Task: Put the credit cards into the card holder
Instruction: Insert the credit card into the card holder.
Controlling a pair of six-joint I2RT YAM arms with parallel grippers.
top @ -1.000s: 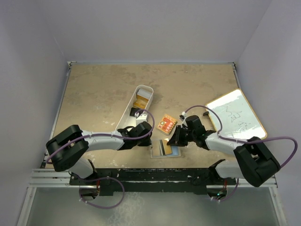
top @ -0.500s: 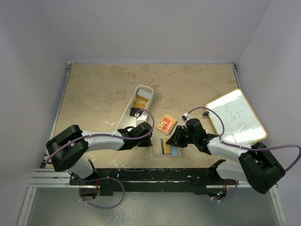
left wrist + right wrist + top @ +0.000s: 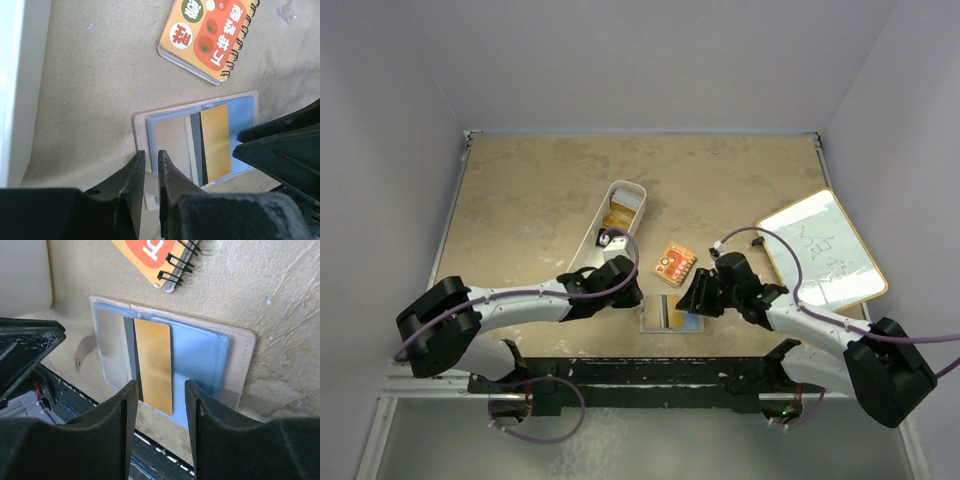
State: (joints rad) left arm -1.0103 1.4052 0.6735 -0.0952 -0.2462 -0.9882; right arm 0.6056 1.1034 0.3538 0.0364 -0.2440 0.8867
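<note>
The card holder (image 3: pixel 651 318) lies open near the table's front edge, beige with clear bluish slots. An orange-gold card (image 3: pixel 154 365) sits in it, with a dark card (image 3: pixel 132 357) edging out beside it; both also show in the left wrist view, the gold card (image 3: pixel 216 142) and the dark card (image 3: pixel 196 150). My left gripper (image 3: pixel 151 156) is shut to a narrow slit at the holder's left edge (image 3: pixel 141 135), over its snap tab (image 3: pixel 82 351). My right gripper (image 3: pixel 159 384) is open, its fingers either side of the gold card's near end, holding nothing.
An orange-red spiral notepad (image 3: pixel 675 264) lies just behind the holder. A long white bin (image 3: pixel 610 225) stands to the left behind my left gripper (image 3: pixel 632 298). A whiteboard (image 3: pixel 820 250) lies at the right. My right gripper (image 3: pixel 688 303) is at the holder's right side.
My right gripper has stayed over the holder. The left arm has stretched out lower, its gripper staying at the holder's left edge.
</note>
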